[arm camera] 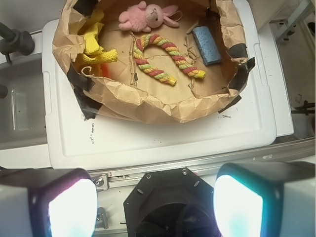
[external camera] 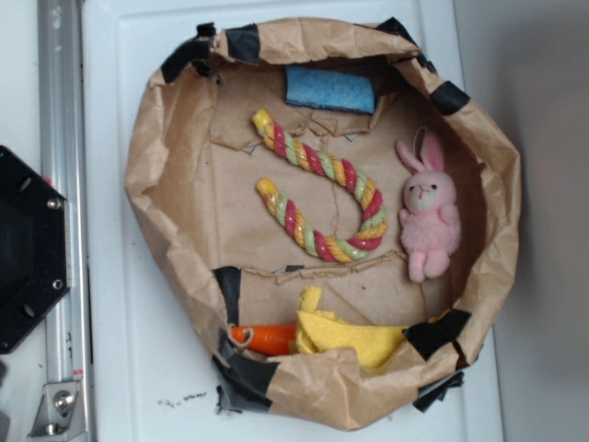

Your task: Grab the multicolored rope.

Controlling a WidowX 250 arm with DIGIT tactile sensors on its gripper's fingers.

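The multicolored rope (external camera: 324, 195) is a thick twisted cord of red, yellow, pink and pale green, bent in a U. It lies flat in the middle of the brown paper bowl (external camera: 166, 120). The wrist view has the multicolored rope (arm camera: 165, 59) far ahead, in the upper middle. My gripper (arm camera: 155, 207) hangs well back from the bowl, above the black robot base (arm camera: 170, 202). Its two bright pads (arm camera: 69, 210) stand wide apart with nothing between them. The exterior view does not show the gripper.
A pink bunny (external camera: 428, 216) lies right of the rope, a blue sponge (external camera: 329, 89) at the bowl's far side. A yellow cloth (external camera: 345, 333) and an orange toy (external camera: 267, 339) sit at the near rim. The bowl rests on a white lid (external camera: 138, 368) beside a metal rail (external camera: 63, 184).
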